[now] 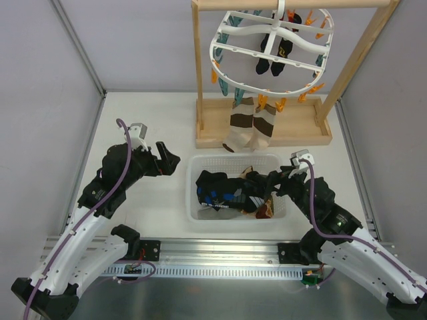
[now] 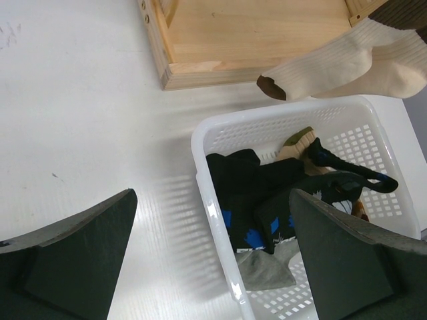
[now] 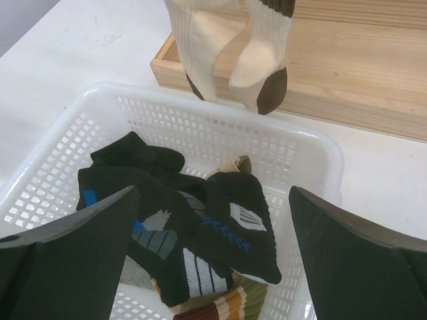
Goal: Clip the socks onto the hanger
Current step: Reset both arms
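White table (image 1: 147,127) carries a wooden frame (image 1: 267,133) at the far side, with the hanger (image 1: 217,53) suspended from its top bar. Two banded socks (image 1: 252,127) hang from pegs on the hanger's near rim, toes down just beyond the far rim of a white basket (image 1: 233,159). Black socks (image 1: 273,53) hang at the hanger's centre. A pile (image 1: 223,190) of dark and patterned socks lies in the basket. Left gripper (image 1: 170,159) is released, fingers spread wide, above the table just left of the basket and well apart from the hanging socks. Right gripper (image 1: 259,181) is also spread, released, over the basket's right half, with the pile directly below its fingers
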`<state>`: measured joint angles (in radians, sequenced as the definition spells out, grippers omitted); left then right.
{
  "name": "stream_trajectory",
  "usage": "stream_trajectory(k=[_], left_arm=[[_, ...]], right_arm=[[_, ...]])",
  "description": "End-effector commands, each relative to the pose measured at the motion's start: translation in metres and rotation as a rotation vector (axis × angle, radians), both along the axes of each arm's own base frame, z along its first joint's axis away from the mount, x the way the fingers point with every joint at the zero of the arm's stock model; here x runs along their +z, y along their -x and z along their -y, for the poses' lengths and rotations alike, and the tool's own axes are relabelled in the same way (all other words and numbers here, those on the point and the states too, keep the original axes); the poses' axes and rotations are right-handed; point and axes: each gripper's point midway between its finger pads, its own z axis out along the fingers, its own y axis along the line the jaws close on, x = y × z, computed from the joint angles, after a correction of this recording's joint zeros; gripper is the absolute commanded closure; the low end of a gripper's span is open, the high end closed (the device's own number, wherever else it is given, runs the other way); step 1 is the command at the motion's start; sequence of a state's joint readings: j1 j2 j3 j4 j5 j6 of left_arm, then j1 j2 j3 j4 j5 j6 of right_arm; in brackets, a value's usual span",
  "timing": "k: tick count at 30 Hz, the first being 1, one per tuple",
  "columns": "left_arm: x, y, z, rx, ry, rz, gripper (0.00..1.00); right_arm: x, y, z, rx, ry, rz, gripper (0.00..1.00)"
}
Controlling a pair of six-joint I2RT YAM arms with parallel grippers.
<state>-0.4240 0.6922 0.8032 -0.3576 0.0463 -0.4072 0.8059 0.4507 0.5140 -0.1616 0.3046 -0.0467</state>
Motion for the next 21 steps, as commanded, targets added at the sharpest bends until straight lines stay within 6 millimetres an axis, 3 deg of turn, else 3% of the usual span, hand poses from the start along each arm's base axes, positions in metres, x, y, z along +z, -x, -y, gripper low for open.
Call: stream_trajectory(k=[1,21], left_arm=[[0.0085,-0.0030,-0.0042,0.024,0.009,0.041,0.01],[0.0104,-0.0010,-0.0094,0.046,0.011,0.057,0.01]], right_arm=[[0.0200,-0.0021,0.0022,-0.022,-0.053,0.046,0.00],[0.0114,0.0000,0.0070,-0.044,-0.083,0.036,0.00]])
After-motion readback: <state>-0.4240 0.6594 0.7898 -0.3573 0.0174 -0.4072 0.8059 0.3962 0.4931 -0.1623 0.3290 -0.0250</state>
